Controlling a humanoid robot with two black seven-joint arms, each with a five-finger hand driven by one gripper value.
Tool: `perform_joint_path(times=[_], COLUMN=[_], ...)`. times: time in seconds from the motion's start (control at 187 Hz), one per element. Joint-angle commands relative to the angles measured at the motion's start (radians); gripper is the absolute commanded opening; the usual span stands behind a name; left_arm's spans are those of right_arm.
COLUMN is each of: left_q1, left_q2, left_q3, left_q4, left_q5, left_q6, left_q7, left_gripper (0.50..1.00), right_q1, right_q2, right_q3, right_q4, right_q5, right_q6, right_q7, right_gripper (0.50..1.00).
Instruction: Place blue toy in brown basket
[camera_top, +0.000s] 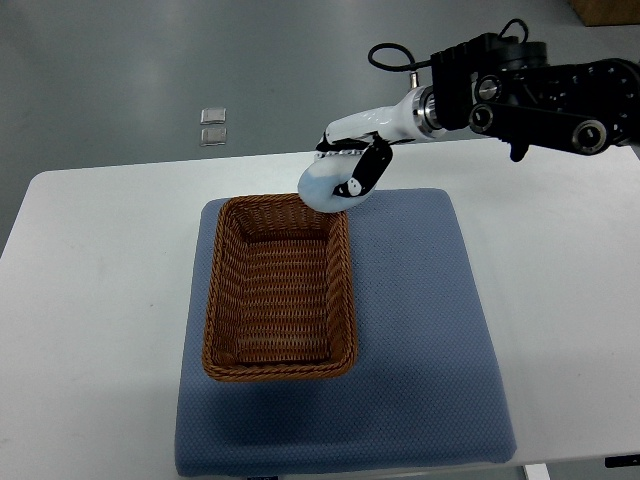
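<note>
Blue cloth mat (420, 340) fills the lower middle of the frame, lying flat on the white table (90, 280), with its near edge close to the bottom of the picture. On the left half of the mat sits the brown basket (213, 300), a woven rectangular one with its long side running up and down the frame; its inside shows only bare weave. The right half of the mat is bare fabric.

At the basket's upper right corner, just above centre of the frame, is the blue toy (320, 186), a pale blue rounded thing. It overlaps the rim at that corner, partly over the basket and partly over the mat; whether it touches the rim or hangs above it cannot be told from this steep angle. The right hand (350, 165) is clamped on the toy: its fingers (372, 168), white with black pads, curl down round the toy's upper and right sides, close together, with the toy filling the space between them.

From the hand a white wrist leads up and right to the black arm (560, 100), which leaves the frame at the upper right edge with a looped cable on top of it.

Farther off, past the table's far edge, lies the grey floor (120, 60), with two small clear square things (213, 126) on it in the upper left of the frame, one just above the other.
</note>
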Motion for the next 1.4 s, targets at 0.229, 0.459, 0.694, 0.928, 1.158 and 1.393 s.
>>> perform_joint_path(times=[0.229, 0.459, 0.694, 0.928, 1.158, 1.393], left_q1=[0.0, 0.0, 0.0, 0.0, -0.001, -0.001], left_q2=[0.0, 0.0, 0.0, 0.0, 0.0, 0.0], left_q3=[-0.001, -0.001, -0.002, -0.004, -0.004, -0.004], left_q4=[0.002, -0.001, 0.002, 0.002, 0.002, 0.003], left_q5=[0.0, 0.0, 0.0, 0.0, 0.0, 0.0], left_q6=[0.001, -0.001, 0.001, 0.001, 0.001, 0.002], left_q7=[-0.001, -0.001, -0.001, -0.001, -0.001, -0.001], left_gripper=[1.0, 1.0, 1.0, 1.0, 1.0, 1.0], right_q1=[-0.078, -0.162, -0.213, -0.227, -0.224, -0.181], right_q2=[0.235, 0.287, 0.287, 0.287, 0.287, 0.273], right_q3=[-0.009, -0.006, -0.011, -0.012, 0.002, 0.075], right_q4=[-0.077, -0.131, -0.165, -0.168, -0.172, -0.171], right_q5=[-0.007, -0.013, -0.021, -0.021, -0.013, 0.002], right_q6=[-0.05, -0.092, -0.093, -0.093, -0.084, -0.027], right_q7=[0.002, 0.003, 0.003, 0.009, 0.009, 0.011], right_gripper=[0.5, 0.5, 0.5, 0.815, 0.905, 0.909])
